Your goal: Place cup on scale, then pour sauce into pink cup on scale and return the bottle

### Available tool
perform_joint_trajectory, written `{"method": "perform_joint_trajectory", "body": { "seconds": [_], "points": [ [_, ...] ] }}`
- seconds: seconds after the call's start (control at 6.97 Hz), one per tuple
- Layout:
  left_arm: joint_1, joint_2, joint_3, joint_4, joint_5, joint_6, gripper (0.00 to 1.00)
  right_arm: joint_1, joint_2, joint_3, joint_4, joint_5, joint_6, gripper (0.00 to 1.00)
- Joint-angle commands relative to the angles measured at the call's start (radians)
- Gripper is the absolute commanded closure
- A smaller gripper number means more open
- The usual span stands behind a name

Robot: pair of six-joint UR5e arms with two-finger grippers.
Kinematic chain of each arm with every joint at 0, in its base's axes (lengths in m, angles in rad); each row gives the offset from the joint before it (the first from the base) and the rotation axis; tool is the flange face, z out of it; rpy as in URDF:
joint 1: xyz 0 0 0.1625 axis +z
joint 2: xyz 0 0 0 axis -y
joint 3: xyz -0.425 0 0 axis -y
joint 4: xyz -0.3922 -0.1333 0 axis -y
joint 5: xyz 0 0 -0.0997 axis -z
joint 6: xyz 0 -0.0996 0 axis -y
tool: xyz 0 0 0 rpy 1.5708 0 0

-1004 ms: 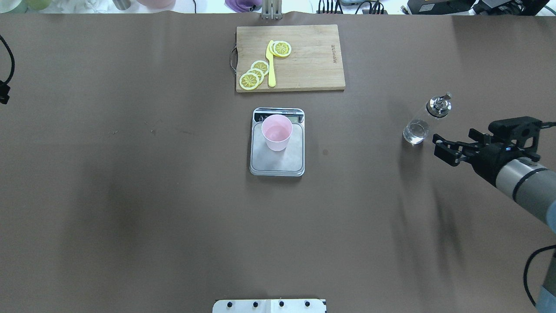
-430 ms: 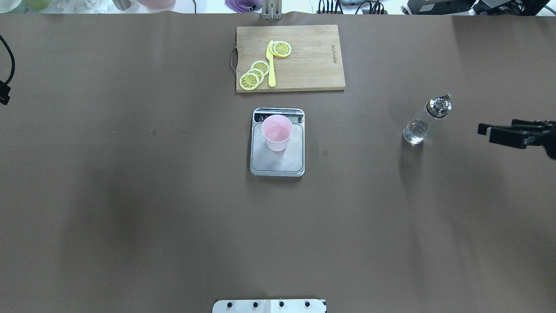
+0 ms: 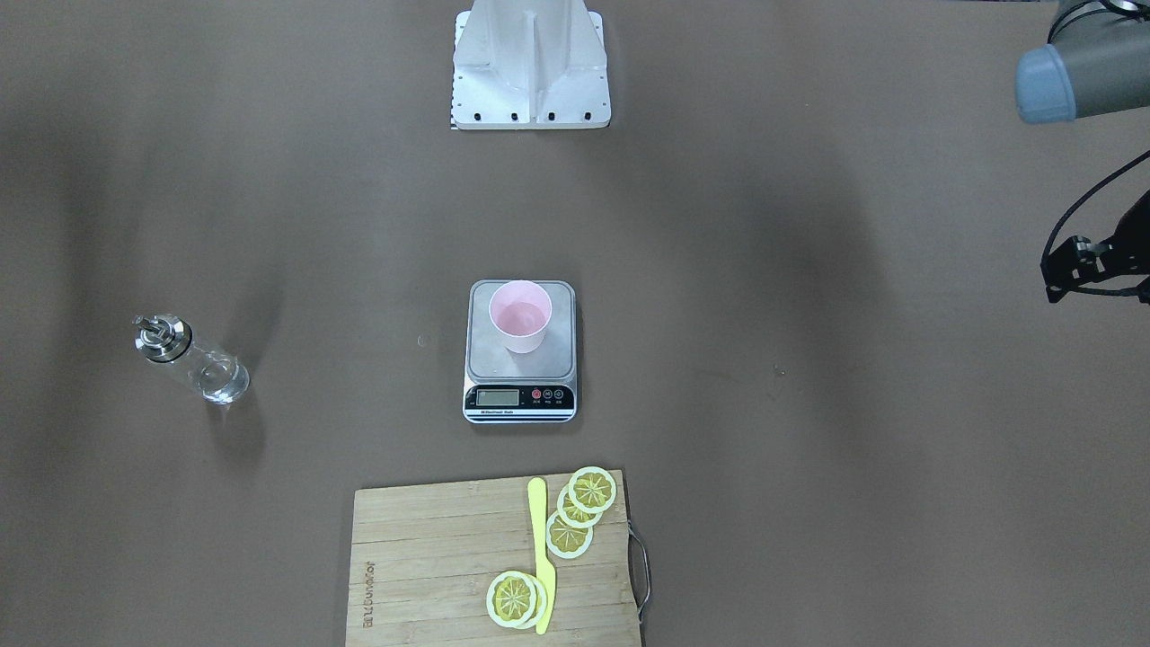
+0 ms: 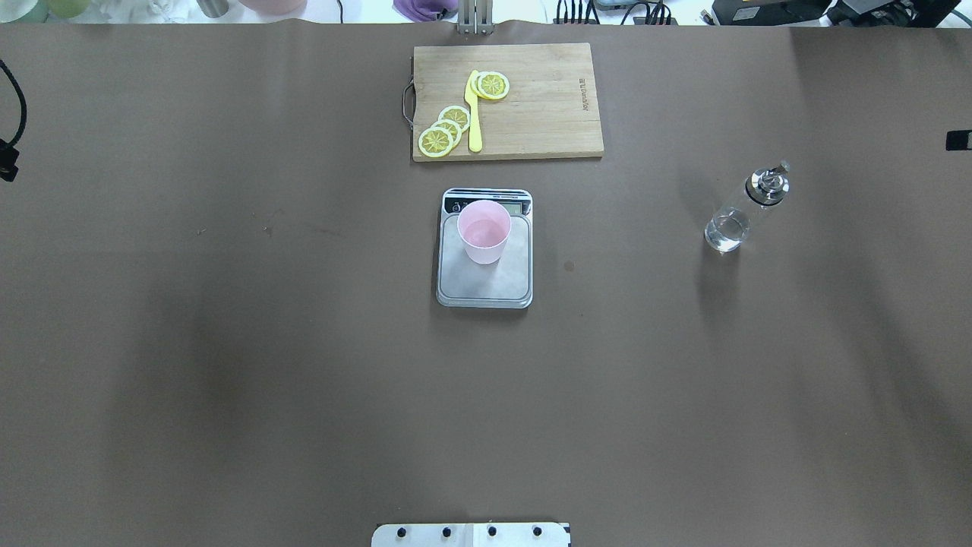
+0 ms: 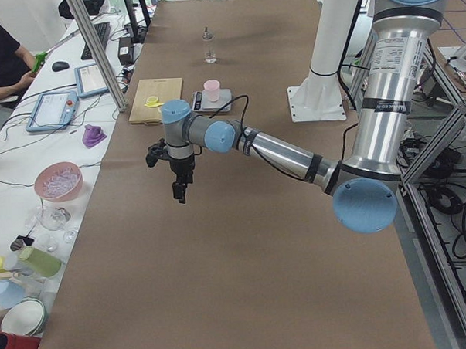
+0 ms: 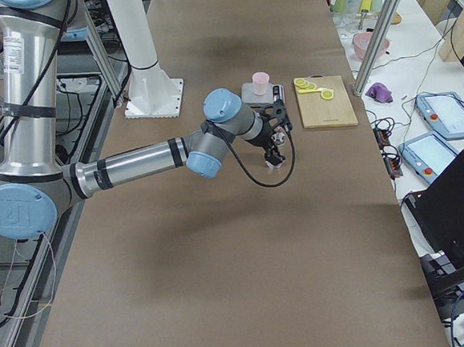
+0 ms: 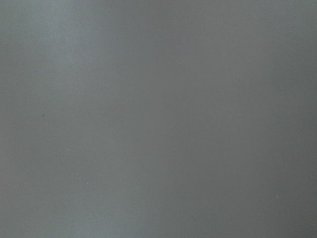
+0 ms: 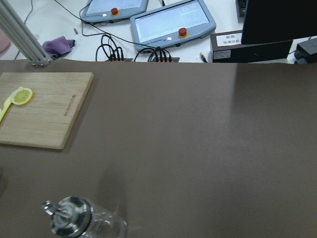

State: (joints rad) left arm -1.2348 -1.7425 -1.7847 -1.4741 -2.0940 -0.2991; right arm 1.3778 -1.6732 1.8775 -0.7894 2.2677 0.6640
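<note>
The pale pink cup [image 4: 484, 230] stands upright on the silver scale [image 4: 486, 287] at mid-table; they also show in the front view, the cup [image 3: 520, 316] on the scale [image 3: 520, 400]. The clear glass bottle [image 4: 730, 224] with its chrome spout stands alone on the table to the right, and its top shows low in the right wrist view [image 8: 69, 220]. My right gripper [image 4: 958, 140] is only a black sliver at the overhead view's right edge, apart from the bottle; I cannot tell its state. My left gripper [image 3: 1089, 266] hangs at the table's left edge; I cannot tell its state.
A wooden cutting board [image 4: 547, 114] with lemon slices [image 4: 444, 131] and a yellow knife [image 4: 474, 114] lies behind the scale. The robot's base plate [image 4: 471, 534] is at the near edge. Operator consoles and cables [image 8: 173, 20] lie beyond the table's far edge.
My right gripper has pulled back from beside the bottle, to the right and farther off, almost out of the overhead view. Bottle, cup and scale have not moved.
</note>
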Motion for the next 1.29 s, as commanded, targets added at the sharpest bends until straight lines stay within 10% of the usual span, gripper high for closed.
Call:
{"method": "perform_joint_trajectory", "body": {
  "seconds": [0.0,0.86,1.15],
  "points": [
    [0.000,-0.002,-0.002,0.000,-0.001,0.000,0.01,0.148,0.149,-0.220,-0.177,0.160,-0.288,0.00],
    [-0.050,0.012,0.008,0.006,-0.014,0.040,0.01,0.121,0.203,-0.240,-0.882,-0.014,-0.779,0.00],
    [-0.170,0.021,0.079,0.005,-0.259,0.096,0.01,0.125,0.291,-0.181,-1.161,-0.007,-0.817,0.00]
  ]
}}
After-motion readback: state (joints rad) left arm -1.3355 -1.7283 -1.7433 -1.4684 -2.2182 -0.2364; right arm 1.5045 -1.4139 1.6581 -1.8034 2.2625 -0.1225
